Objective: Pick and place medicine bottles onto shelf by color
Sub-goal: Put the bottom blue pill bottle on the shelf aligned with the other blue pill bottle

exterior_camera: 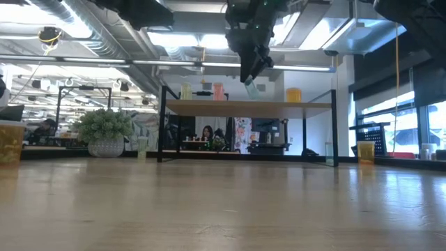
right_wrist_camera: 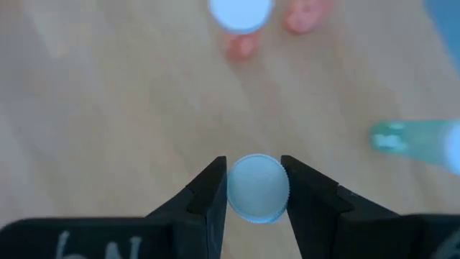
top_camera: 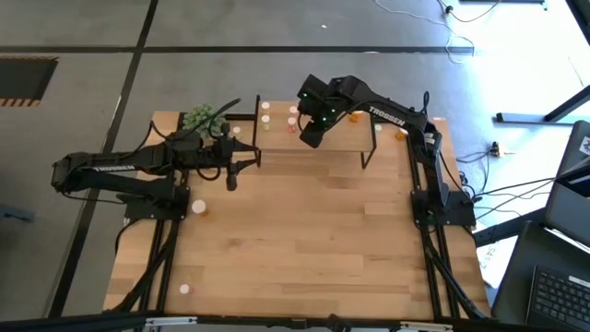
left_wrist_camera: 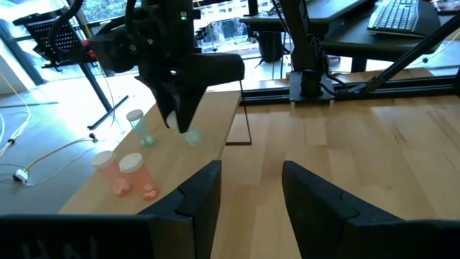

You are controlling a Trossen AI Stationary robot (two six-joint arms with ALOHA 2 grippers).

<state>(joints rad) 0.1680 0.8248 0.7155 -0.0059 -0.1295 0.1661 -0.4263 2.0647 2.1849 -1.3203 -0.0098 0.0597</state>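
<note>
My right gripper [exterior_camera: 252, 78] hangs over the light-wood shelf [exterior_camera: 279, 105] and is shut on a small green medicine bottle [exterior_camera: 251, 89] with a pale cap. The bottle's base is just above the board. Standing on the shelf are a second green bottle [left_wrist_camera: 140, 126], two pink ones [left_wrist_camera: 108, 170] [left_wrist_camera: 136, 174], two yellowish ones [exterior_camera: 186, 91] and an orange one [exterior_camera: 293, 95]. My left gripper [left_wrist_camera: 248, 194] waits at the table's left, level with the shelf, pointing at it, open and with nothing between its fingers. My right gripper pinches the green bottle's round pale cap [right_wrist_camera: 257, 188] between its two fingers, one on each side. The fingers come from above, pointing steeply down. The bottle hangs below them, slightly tilted; whether its base touches the shelf I cannot tell.
A green spiky plant ball in a pot [top_camera: 205, 118] stands at the table's far left, next to the shelf. Loose bottles stand on the table near the left side [top_camera: 198, 207] [top_camera: 184, 289], and an orange one [top_camera: 401, 134] stands right of the shelf.
</note>
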